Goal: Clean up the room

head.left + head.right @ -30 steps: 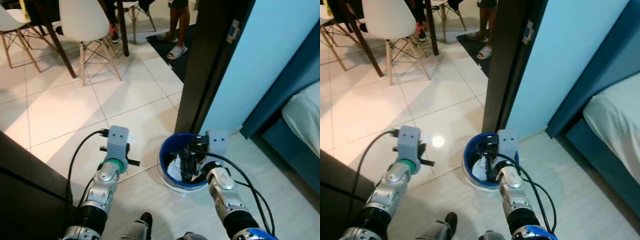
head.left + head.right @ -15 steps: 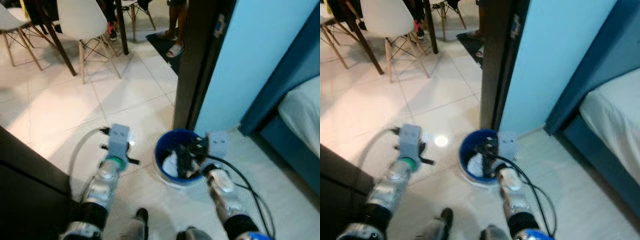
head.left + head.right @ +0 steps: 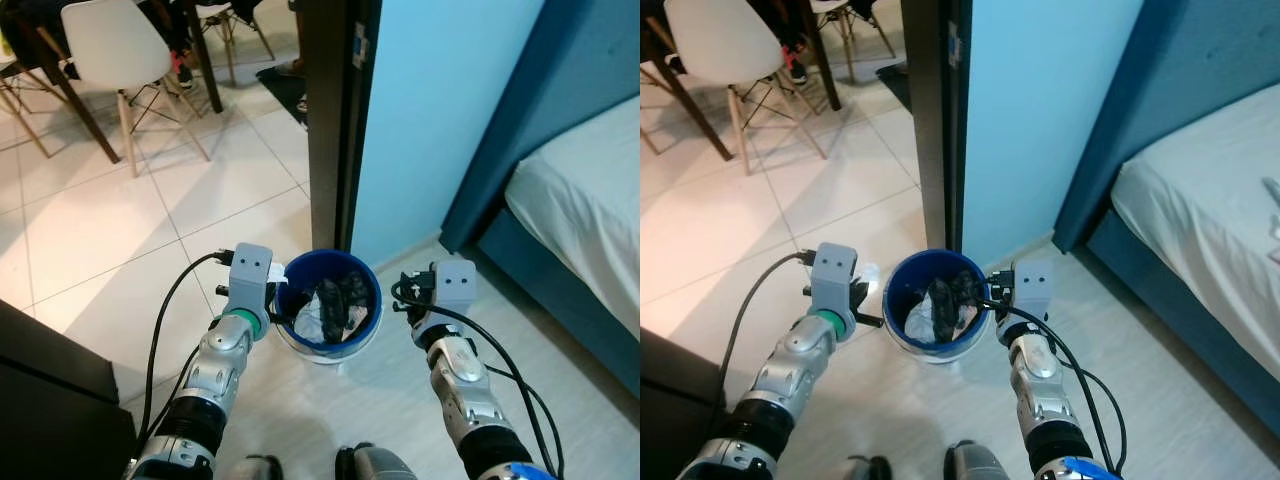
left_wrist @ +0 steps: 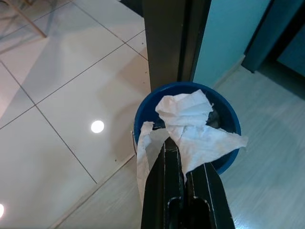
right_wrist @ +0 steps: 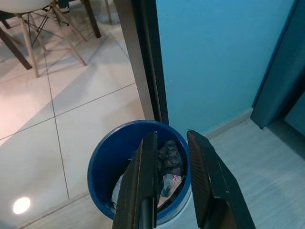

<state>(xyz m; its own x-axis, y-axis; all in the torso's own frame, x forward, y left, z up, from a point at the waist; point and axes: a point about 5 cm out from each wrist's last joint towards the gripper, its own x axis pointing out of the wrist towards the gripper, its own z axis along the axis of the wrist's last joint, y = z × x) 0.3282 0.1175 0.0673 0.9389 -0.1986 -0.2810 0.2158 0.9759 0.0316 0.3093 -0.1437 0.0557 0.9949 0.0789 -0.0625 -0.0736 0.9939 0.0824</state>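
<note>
— Since a second ago the right gripper (image 5: 170,177) has moved from above the blue bin (image 3: 285,300) to its right rim, fingers spread and empty, while the camera has swung toward the bed (image 3: 575,205)

— And the left gripper (image 4: 183,164)?

— White tissue (image 4: 190,129) is pinched between its pressed-together fingers, held at the bin's left rim, lower centre of the frame

— Which step is in hand?

— Dropping litter in; the tissue must be carried over the opening and released
</note>
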